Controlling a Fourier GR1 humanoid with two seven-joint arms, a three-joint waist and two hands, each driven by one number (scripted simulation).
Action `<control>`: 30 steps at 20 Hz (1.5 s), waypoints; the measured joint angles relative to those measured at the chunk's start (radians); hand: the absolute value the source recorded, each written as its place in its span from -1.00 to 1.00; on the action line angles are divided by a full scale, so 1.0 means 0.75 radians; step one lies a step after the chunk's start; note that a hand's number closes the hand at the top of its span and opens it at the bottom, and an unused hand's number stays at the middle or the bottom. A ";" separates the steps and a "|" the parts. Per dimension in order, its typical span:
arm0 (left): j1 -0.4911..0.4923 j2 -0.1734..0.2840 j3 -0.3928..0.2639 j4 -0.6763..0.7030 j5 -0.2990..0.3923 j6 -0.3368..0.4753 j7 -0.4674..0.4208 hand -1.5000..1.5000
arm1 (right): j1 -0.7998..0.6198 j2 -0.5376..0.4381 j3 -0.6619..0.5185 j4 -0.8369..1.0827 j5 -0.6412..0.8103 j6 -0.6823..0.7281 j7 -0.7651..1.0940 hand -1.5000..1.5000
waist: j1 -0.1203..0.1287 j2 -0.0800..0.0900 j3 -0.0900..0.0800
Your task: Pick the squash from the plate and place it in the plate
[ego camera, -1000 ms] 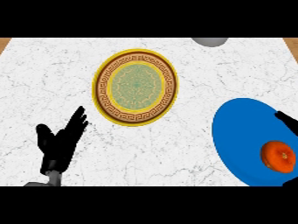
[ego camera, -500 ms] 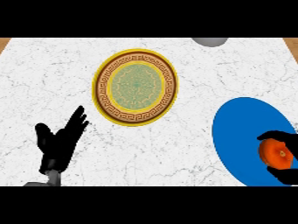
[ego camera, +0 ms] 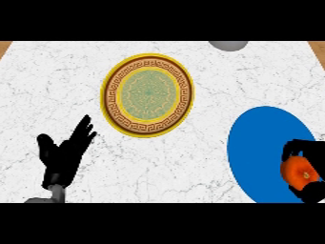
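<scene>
An orange squash lies on the blue plate at the lower right. My right hand curls round the squash, fingers over its top and thumb beneath it. A patterned plate with a yellow rim lies at the counter's middle, with nothing on it. My left hand rests open at the lower left, fingers up, apart from both plates.
A grey round object shows partly at the counter's far edge. The marble counter has wooden floor beyond its far corners.
My right hand came in over the blue plate and closed its fingers round the squash. The left hand has not moved.
</scene>
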 measured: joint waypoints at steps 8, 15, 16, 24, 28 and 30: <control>-0.036 -0.020 -0.045 0.002 -0.014 -0.018 0.006 0.00 | -0.140 0.478 0.336 -0.152 0.228 -0.153 0.447 1.00 | 0.097 0.004 -0.014; -0.053 -0.027 -0.079 0.018 -0.026 -0.033 0.025 0.00 | -0.346 0.616 0.537 -0.216 0.382 -0.422 0.784 1.00 | 0.147 -0.006 -0.011; -0.056 -0.029 -0.082 0.019 -0.028 -0.033 0.026 0.00 | -0.371 0.622 0.560 -0.220 0.400 -0.466 0.840 1.00 | 0.150 -0.006 -0.011; -0.073 -0.032 -0.094 0.024 -0.037 -0.036 0.034 0.00 | -0.558 0.643 0.697 -0.193 0.535 -0.824 1.314 1.00 | 0.168 0.003 -0.007; -0.081 -0.028 -0.093 0.023 -0.034 -0.040 0.053 0.00 | -0.652 0.643 0.747 -0.144 0.613 -0.971 1.494 1.00 | 0.166 0.009 -0.005; -0.083 -0.025 -0.090 0.023 -0.038 -0.036 0.053 0.00 | -0.697 0.641 0.761 -0.096 0.669 -1.017 1.544 1.00 | 0.161 0.012 -0.004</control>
